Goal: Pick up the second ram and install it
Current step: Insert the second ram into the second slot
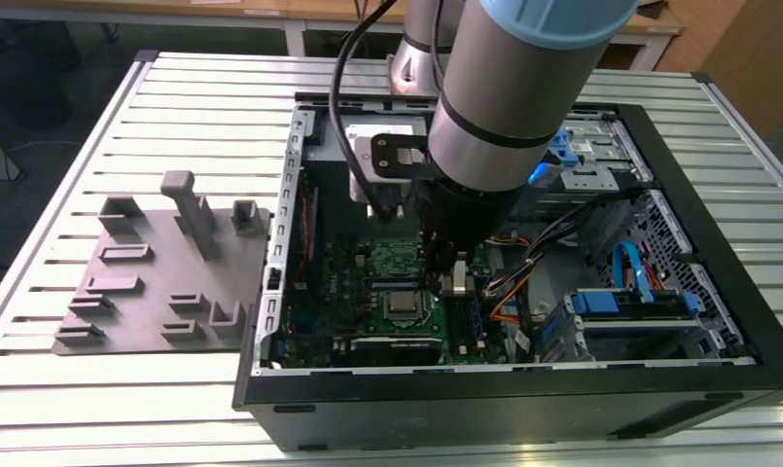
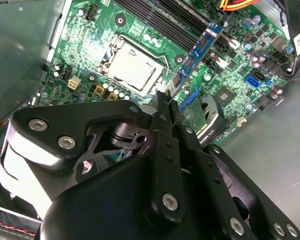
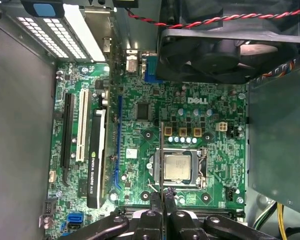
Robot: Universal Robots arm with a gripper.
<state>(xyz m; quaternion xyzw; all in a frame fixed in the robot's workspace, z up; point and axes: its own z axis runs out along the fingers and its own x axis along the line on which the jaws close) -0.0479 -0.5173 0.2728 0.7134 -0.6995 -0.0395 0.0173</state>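
End effector [image 1: 453, 282] is down inside the open PC case [image 1: 495, 394], fingers clamped together on the second ram [image 2: 197, 57]. In the second wrist view the stick runs out from the fingertips [image 2: 162, 107] as a blue-green strip toward the black memory slots [image 2: 175, 22]; can't tell if it touches them. In the first wrist view the ram [image 3: 162, 155] shows edge-on, a thin dark line coming from between the fingers and crossing just beside the CPU [image 3: 177, 168] on the green mobo [image 3: 140, 135]. In the exterior view the arm comes in from the far side and the end effector hangs over the mobo [image 1: 391, 258], just to the exterior view's right of the CPU [image 1: 405, 306]. A black fan [image 3: 215, 50] w/ red-black twisted wire sits at the mobo's edge, approx. opposite the fingers. Blue cables [image 1: 631, 268] lie in the case toward the exterior view's right. Outside the case, on the slatted bench [image 1: 170, 97] at the exterior view's left, a grey holder block [image 1: 158, 292] sits near the case wall, well apart from the end effector.
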